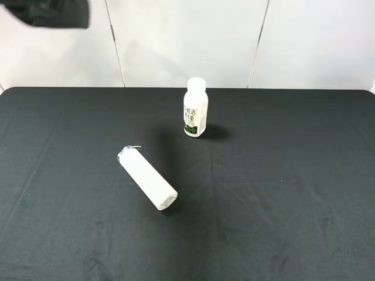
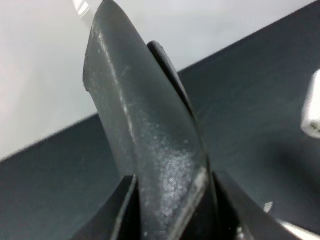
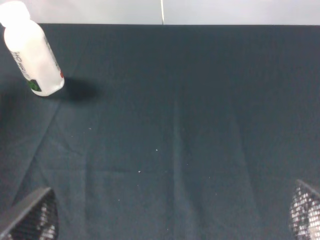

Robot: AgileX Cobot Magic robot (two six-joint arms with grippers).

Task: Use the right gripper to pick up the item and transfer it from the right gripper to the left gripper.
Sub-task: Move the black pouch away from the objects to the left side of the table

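Handover looked complete: the left gripper (image 2: 175, 200) clamped the item (image 2: 145, 130) far left (right gripper (image 3: 167, 215) spread wide, empty); next called only for steadiness.

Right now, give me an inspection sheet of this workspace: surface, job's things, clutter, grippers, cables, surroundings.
Surface: black cloth table, lightly creased.
Job's things: black glasses case, off the table, clamped between the jaws of the left gripper.
Clutter: white capped bottle upright toward the far edge; white wrapped tube lying diagonally nearer the front, apart from the bottle.
Grippers: left gripper shut on the case; right gripper open and empty over bare cloth.
Cables: nothing seen.
Surroundings: white panelled wall behind the table.
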